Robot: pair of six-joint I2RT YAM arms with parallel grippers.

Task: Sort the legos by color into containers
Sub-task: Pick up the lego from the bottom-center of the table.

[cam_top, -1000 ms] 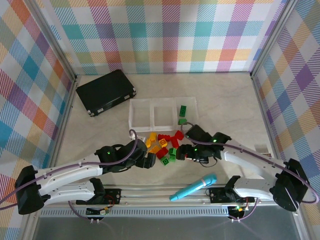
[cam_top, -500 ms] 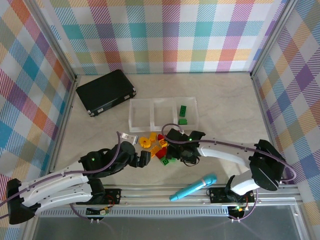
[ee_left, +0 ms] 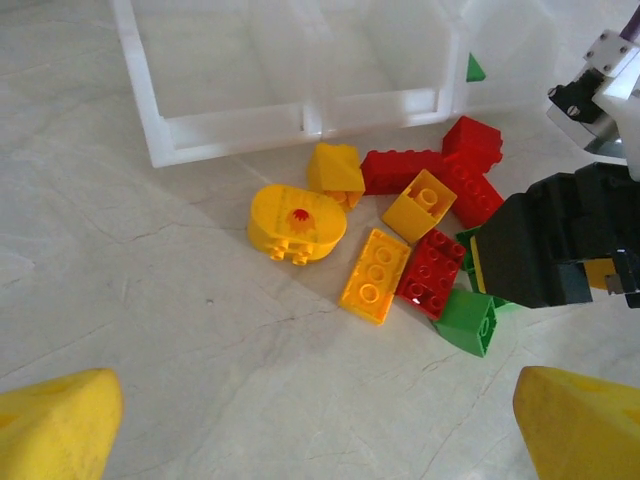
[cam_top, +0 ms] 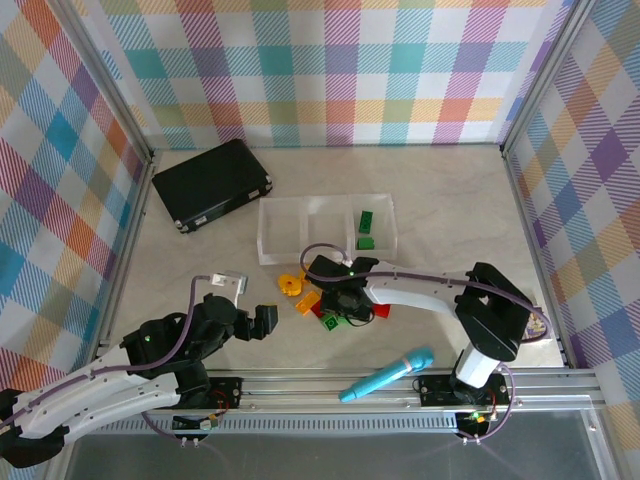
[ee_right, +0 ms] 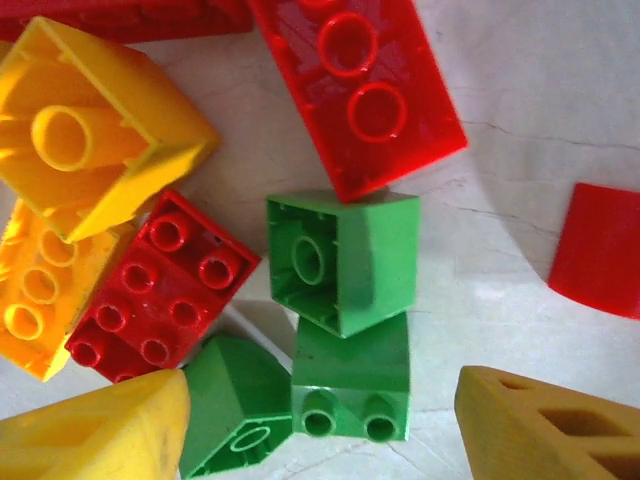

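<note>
Legos [ee_left: 375,275]: studded red, green, yellow-orange bricks

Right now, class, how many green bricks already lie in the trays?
2. Both are in the right-hand tray: the far green brick and the near green brick by its front rim.

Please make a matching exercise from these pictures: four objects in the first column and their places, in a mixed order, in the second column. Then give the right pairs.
Column one
1. black case
2. teal toy
3. round yellow brick
4. two green bricks

Column two
A. inside the rightmost tray
B. on the table, just in front of the leftmost tray
C. far left part of the table
D. at the near edge of the table

Pairs: 1-C, 2-D, 3-B, 4-A
</note>
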